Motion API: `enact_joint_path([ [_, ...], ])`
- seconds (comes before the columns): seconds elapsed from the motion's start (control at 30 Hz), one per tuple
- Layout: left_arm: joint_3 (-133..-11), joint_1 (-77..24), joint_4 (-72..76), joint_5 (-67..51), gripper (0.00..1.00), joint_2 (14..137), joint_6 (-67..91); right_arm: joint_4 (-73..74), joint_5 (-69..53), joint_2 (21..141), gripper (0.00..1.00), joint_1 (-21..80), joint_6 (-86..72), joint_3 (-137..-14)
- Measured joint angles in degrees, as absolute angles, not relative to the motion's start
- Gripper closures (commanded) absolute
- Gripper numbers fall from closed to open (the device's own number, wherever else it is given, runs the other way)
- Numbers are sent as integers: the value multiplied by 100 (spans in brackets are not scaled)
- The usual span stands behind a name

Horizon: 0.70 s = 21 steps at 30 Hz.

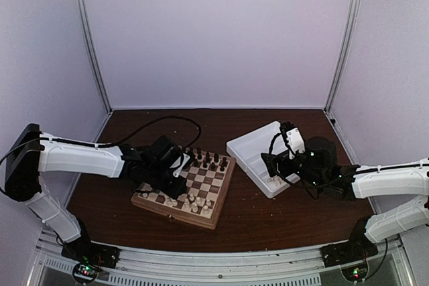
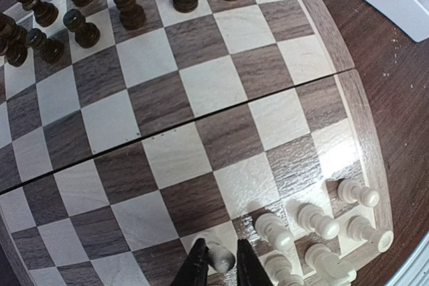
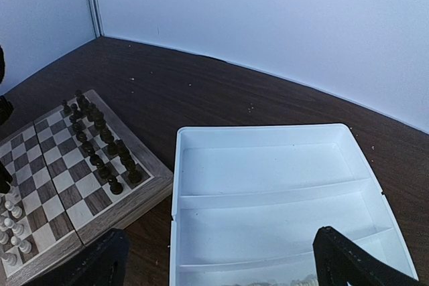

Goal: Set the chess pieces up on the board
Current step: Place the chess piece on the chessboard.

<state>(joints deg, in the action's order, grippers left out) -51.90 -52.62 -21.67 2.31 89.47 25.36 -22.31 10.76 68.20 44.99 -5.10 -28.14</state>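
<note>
Dark fingertips [image 2: 196, 267] of the left hand [image 2: 220, 271] are filling the 6 o'clock edge of the left wrist view. They are standing close together and appear to be clamped on a cream pawn [image 2: 221, 257] that is sitting upright between them. That pawn is resting on, or just above, a square of the board [image 2: 167, 152] in the second row from the near frame, and it is probably being set there to extend the pawn line. Other cream chess pieces [image 2: 315, 222] are standing at 3 to 4 o'clock from this hand, packed in two rows against the board's corner. Dark pieces [image 2: 127, 5] are lining the far rows at 11 to 12 o'clock.

Meanwhile the right hand [image 3: 218, 271] is hanging with its fingers wide apart, holding nothing, over the white tray [image 3: 268, 165]. The tray is lying on the surface [image 3: 201, 92] at 3 o'clock from the board, likely so that each arm is working its own side. Pale shapes [image 3: 288, 279] at the tray's 6 o'clock edge are perhaps more pieces waiting, though they are too blurred to name
</note>
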Motion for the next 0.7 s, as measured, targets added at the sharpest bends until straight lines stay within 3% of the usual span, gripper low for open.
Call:
enact_joint_path([
  [0.23,-5229,-5262,-2206,228,80,8947,2510,-2231,1076,6820,0,4499,-510,-2814],
  [0.7,-5306,-5262,-2279,222,86,9013,2497,-2231,1070,6823,0,4499,-510,-2814],
])
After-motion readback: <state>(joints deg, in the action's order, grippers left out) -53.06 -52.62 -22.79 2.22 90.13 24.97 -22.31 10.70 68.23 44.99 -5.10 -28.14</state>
